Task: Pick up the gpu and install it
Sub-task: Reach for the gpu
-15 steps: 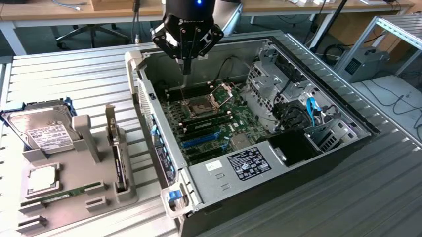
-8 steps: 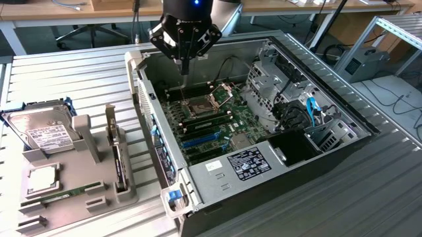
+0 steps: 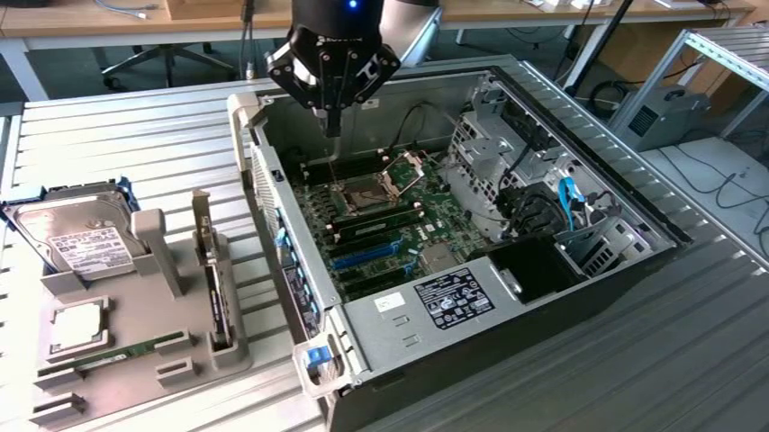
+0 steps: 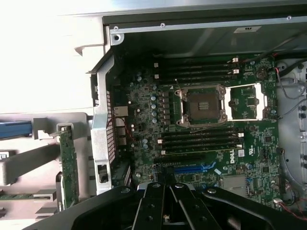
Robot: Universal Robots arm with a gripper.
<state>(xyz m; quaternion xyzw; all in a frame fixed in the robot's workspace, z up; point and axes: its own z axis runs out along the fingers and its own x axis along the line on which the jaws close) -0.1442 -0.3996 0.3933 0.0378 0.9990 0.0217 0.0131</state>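
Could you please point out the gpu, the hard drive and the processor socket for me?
gpu (image 3: pixel 218 301), exterior view, on its dark card body.
hard drive (image 3: pixel 86 247), exterior view, on its white label.
processor socket (image 4: pixel 201 105), wrist view, on its dark centre.

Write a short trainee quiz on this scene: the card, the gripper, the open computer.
1. True or false: the thin black expansion card with a pale metal bracket stands on edge in the grey plastic holder tray.
2. The black robot gripper hangs over: A) that tray; B) the open metal computer case; C) the card.
3. Are the gripper's fingers open or shut?
Key: 1 true; 2 B; 3 shut.
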